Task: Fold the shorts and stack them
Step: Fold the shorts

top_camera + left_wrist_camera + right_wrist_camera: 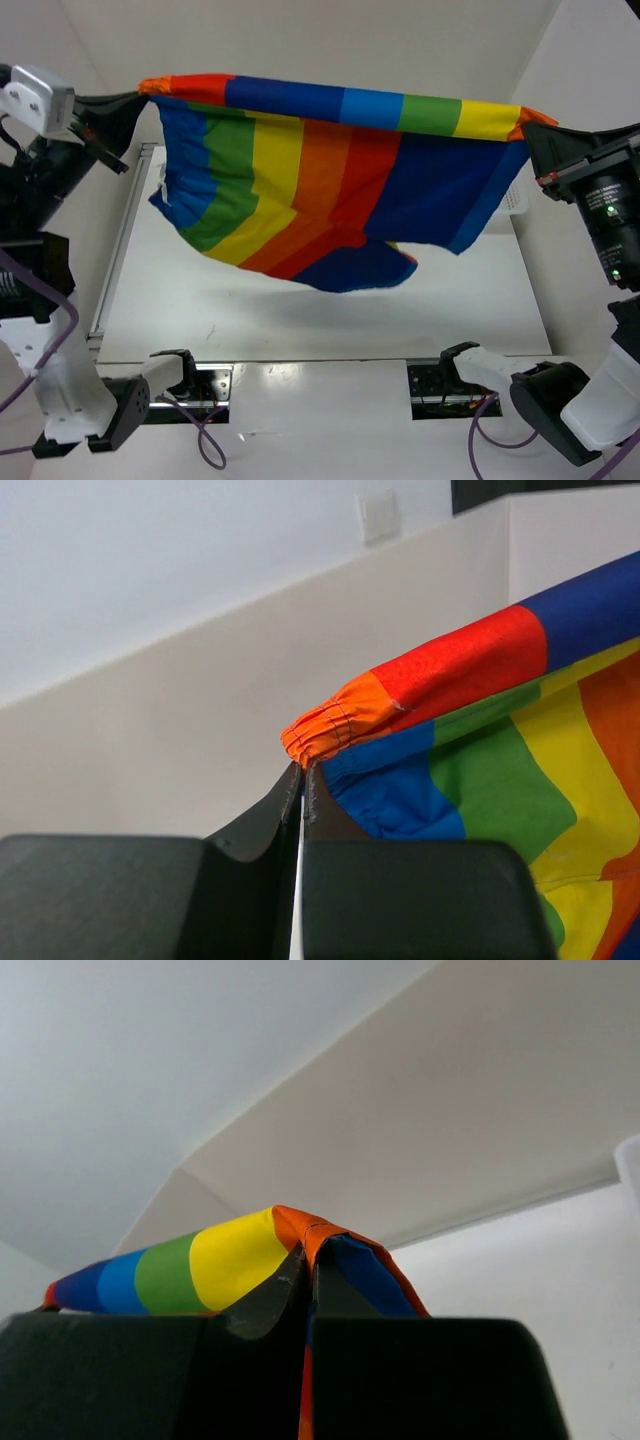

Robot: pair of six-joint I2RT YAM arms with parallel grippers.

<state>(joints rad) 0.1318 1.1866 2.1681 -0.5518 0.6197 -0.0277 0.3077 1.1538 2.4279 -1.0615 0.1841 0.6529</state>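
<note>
**Left tool.** The left tool (137,96) is located at 10 o'clock in the top view. In the left wrist view its jaws are seen closed to a hairline gap. The gathered orange corner of the shorts (320,190) is pinched at the fingertips.

**Shorts.** The shorts are held in the air above the table (300,320). The upper edge is stretched nearly straight from 10 o'clock to 2 o'clock. The body hangs below that edge and sags toward 6 o'clock, with the lowest point slightly right of centre. No contact with the table is evident. No finished fold can be made out in the hanging cloth.

**Right tool.** The right tool (528,135) is located at 2 o'clock. In the right wrist view its jaws are seen closed in the same manner, and the orange-edged corner next to the yellow stripe is clamped between them.

**Step in hand.** The step is judged to be the lift-and-spread stage, ahead of the first fold.

**Next move.**
1. Both tools should be lowered together at equal height.
2. Tension along the upper edge should be maintained, so that the hanging hem is laid on the table first and the cloth is drawn flat.
3. Neither grip should be released until the cloth is supported.
</note>
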